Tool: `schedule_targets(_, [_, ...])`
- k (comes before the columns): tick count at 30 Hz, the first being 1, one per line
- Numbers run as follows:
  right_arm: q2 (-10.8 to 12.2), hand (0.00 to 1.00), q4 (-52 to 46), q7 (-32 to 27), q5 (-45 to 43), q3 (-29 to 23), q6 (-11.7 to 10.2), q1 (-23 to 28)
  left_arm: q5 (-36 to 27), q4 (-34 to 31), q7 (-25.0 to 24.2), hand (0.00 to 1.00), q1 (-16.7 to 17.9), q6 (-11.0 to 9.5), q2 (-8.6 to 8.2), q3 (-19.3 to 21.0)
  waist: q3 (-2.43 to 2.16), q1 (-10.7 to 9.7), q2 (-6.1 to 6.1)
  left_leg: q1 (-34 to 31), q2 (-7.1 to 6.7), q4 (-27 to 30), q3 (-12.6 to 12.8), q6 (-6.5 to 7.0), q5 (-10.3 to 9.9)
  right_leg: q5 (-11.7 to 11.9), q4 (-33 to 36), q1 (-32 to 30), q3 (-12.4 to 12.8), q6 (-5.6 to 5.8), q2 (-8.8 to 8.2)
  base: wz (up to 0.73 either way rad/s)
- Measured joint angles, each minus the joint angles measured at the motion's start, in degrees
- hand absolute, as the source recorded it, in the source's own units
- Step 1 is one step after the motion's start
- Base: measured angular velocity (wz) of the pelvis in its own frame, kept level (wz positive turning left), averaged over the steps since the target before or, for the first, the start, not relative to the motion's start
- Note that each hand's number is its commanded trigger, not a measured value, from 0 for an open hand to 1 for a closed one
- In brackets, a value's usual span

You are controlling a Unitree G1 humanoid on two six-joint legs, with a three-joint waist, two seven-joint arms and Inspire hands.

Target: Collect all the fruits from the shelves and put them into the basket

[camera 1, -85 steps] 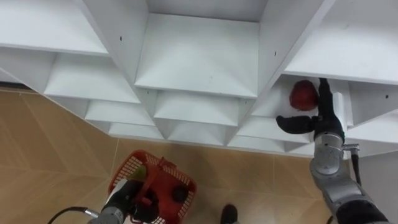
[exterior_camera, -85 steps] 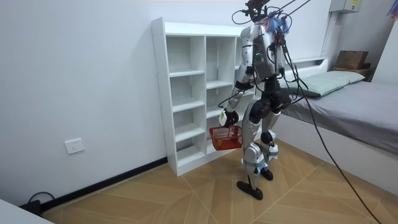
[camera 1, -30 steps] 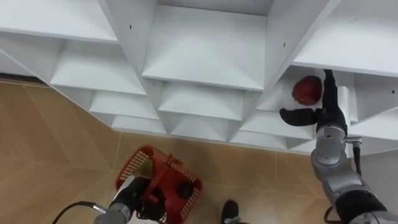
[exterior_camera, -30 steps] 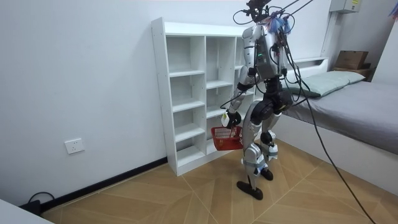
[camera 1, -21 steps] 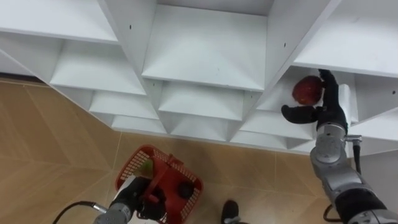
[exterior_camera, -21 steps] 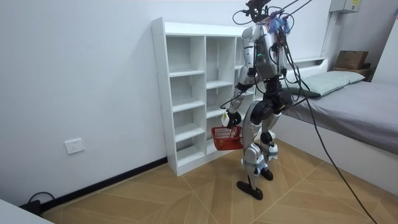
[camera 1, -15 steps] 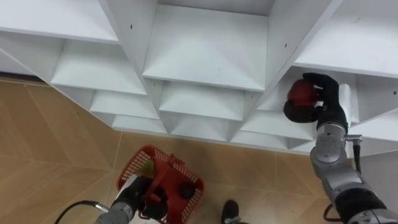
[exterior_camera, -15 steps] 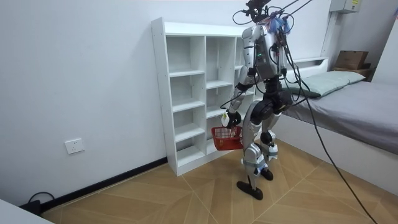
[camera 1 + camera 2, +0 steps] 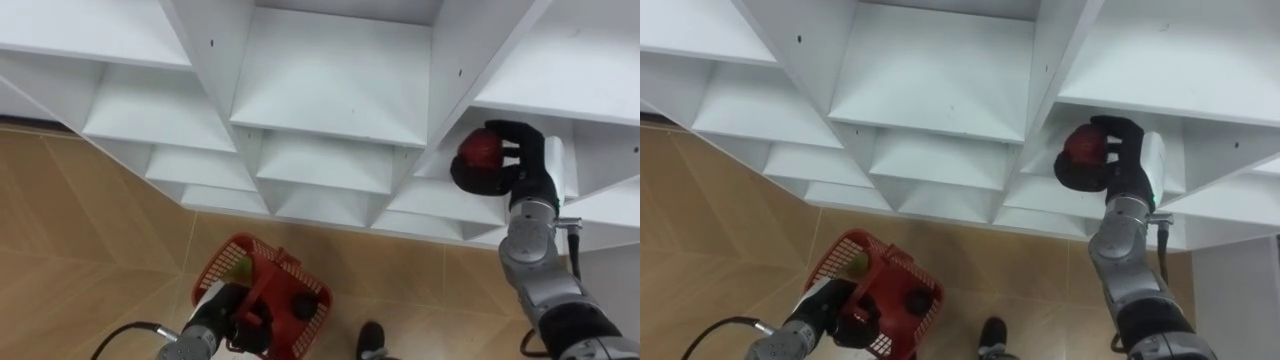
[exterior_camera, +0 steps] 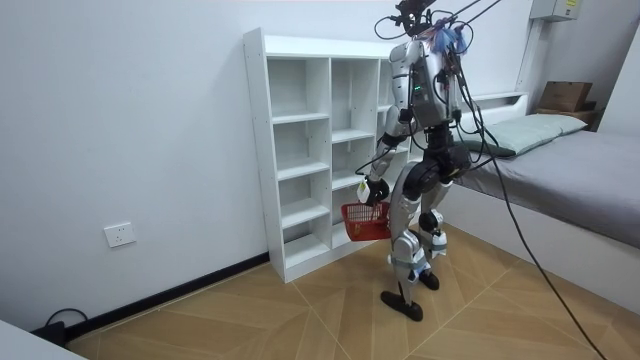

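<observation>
A dark red round fruit sits in my right hand, whose fingers are curled round it at the mouth of a cubby on the right of the white closet. Down at the lower left, my left hand is shut on the handle of a red mesh basket. Inside the basket lie a green fruit and a dark one. I stand facing the closet in the room view.
The closet's other cubbies stand open in front of me over a wooden floor. A bed lies behind me at the room view's right, against the wall.
My right hand was open beside the red fruit on the shelf; its fingers have closed round the fruit and drawn it slightly left. The basket has barely moved.
</observation>
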Motion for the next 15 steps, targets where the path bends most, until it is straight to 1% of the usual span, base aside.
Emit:
schedule_targets(7, [0.0, 1.0, 0.86, -0.08, -0.01, -0.01, -0.04, 0.0, -0.02, 0.02, 0.01, 1.0, -0.02, 0.0, -0.31, -0.27, 0.0, 0.48, 0.0, 0.01, 0.01, 0.01, -0.01, 0.0, 0.0, 0.01, 0.09, 0.02, -0.12, -0.01, -0.04, 0.0])
schedule_targets(15, [0.0, 1.0, 0.88, -0.08, -0.01, -0.02, -0.04, -0.01, -0.02, 0.05, 0.01, 1.0, -0.12, 0.0, -0.79, -0.22, 0.0, 0.54, -0.01, 0.01, 0.03, 0.03, 0.03, 0.0, 0.0, 0.01, 0.1, 0.02, -0.12, -0.01, -0.04, 0.0])
